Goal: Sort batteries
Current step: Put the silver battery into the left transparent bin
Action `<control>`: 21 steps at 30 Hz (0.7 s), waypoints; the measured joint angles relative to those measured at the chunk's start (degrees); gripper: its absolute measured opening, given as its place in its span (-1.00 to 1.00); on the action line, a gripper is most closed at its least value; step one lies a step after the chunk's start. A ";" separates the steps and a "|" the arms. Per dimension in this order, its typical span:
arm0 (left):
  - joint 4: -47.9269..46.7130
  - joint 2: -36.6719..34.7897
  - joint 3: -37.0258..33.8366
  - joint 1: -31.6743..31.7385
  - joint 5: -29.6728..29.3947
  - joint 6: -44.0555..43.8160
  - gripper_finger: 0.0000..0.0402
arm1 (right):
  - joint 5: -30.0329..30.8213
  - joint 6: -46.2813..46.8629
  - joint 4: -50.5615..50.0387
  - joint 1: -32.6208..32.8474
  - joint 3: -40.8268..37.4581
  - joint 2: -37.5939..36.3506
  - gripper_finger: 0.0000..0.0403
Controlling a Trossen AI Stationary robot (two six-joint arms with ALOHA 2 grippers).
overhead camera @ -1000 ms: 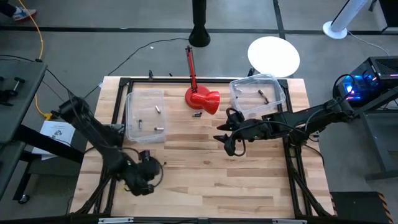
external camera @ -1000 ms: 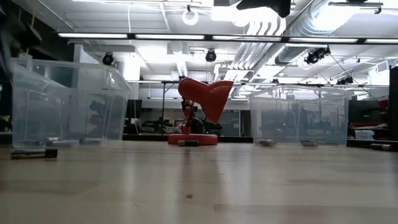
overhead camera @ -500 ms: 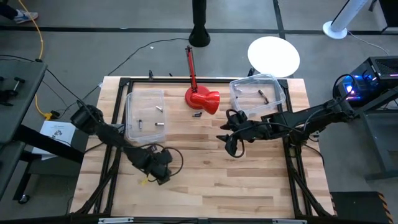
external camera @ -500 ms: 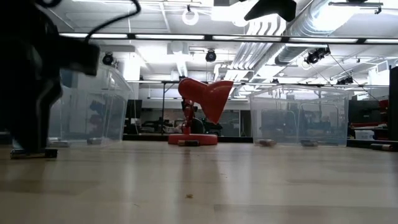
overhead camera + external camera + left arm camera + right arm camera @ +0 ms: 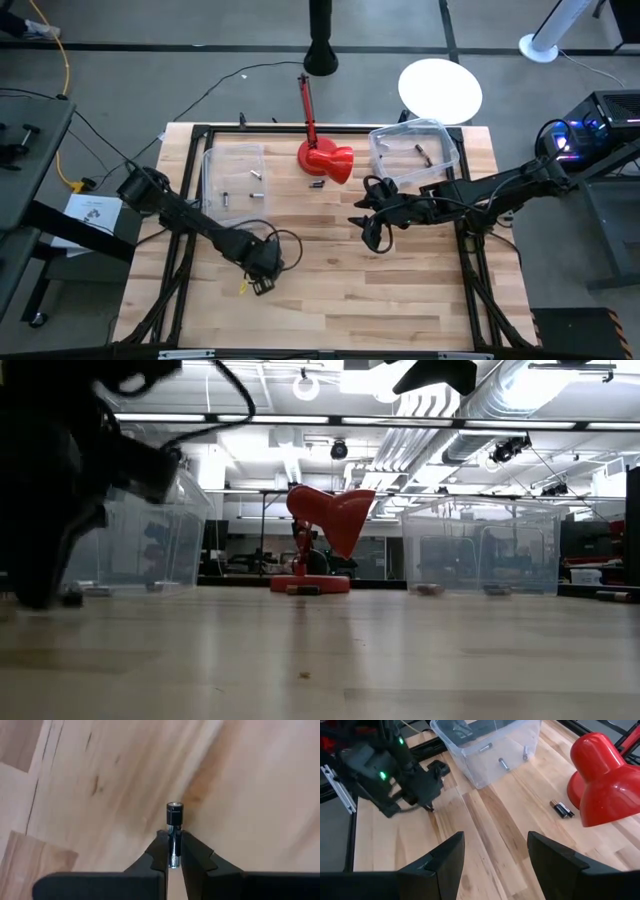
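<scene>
Your left hand (image 5: 172, 851) was clenched on a battery (image 5: 173, 827) just above the bench (image 5: 240, 790); next, carry it to a bin (image 5: 232, 185).

Two clear bins (image 5: 233, 183), one red lamp (image 5: 325, 158), two arms

Bare wood lay open across the surface's (image 5: 400, 290) near half. Farther back, two clear bins (image 5: 234, 185) (image 5: 414, 150) flanked the red lamp (image 5: 325, 160), leaving only narrow gaps between them.
</scene>
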 joint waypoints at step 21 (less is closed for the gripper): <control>-33.76 -36.85 2.97 11.35 -38.27 -7.60 -0.97 | 3.78 1.28 5.32 -0.41 0.00 0.00 0.05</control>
